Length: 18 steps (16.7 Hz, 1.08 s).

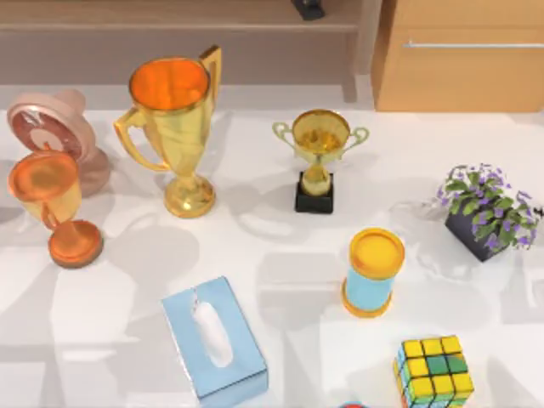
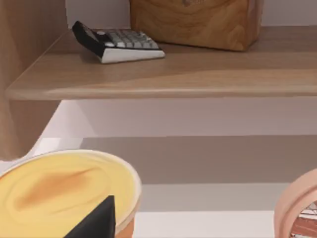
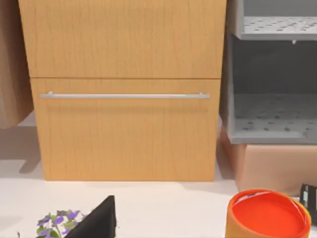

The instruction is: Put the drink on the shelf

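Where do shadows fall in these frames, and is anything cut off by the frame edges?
Top view: soft grey shadows spread over the white table around the large trophy and the blue cylinder; the Rubik's cube is cropped at the bottom edge. Left wrist view: shade lies under the shelf board. Right wrist view: the cabinet shades the tabletop beside it.

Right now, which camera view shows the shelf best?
The left wrist view: the shelf board faces the camera, its top carrying a calculator and a wooden box. The top view catches a thin strip of the board and its post. The right wrist view faces the drawer cabinet instead.
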Tool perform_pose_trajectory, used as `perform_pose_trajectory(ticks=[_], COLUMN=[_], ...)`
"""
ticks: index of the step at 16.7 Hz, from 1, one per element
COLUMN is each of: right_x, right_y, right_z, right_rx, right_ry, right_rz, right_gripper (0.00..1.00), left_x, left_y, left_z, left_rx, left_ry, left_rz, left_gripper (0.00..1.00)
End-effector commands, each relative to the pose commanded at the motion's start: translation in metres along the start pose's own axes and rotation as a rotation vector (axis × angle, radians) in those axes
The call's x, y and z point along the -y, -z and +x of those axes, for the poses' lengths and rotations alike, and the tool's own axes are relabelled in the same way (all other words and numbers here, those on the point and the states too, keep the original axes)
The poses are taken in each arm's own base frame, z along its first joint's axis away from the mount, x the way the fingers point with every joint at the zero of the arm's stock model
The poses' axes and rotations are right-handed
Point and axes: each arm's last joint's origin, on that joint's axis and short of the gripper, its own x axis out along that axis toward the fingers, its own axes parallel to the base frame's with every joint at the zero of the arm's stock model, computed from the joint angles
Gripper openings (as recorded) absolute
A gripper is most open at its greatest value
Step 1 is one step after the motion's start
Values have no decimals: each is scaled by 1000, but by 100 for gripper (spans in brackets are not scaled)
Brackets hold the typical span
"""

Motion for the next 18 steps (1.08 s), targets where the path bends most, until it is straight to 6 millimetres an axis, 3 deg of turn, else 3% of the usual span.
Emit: perform_pose_trajectory(ticks=[4,8,12,18], right_x=[0,0,0,0], right_y=[0,0,0,0], right_z=[0,0,0,0], right_rx=[0,0,0,0], right_ry=[0,0,0,0], right_rz=[0,0,0,0], right_gripper=[100,100,100,100], left_x=[-44,-75,-88,-87], left_y=[35,73,93,95], left_z=[24,29,27,28], left_rx=[-22,-36,-41,-44], left_ry=[5,10,11,13], left_rz=[-9,-22,-29,-32], left_gripper=[100,100,100,100])
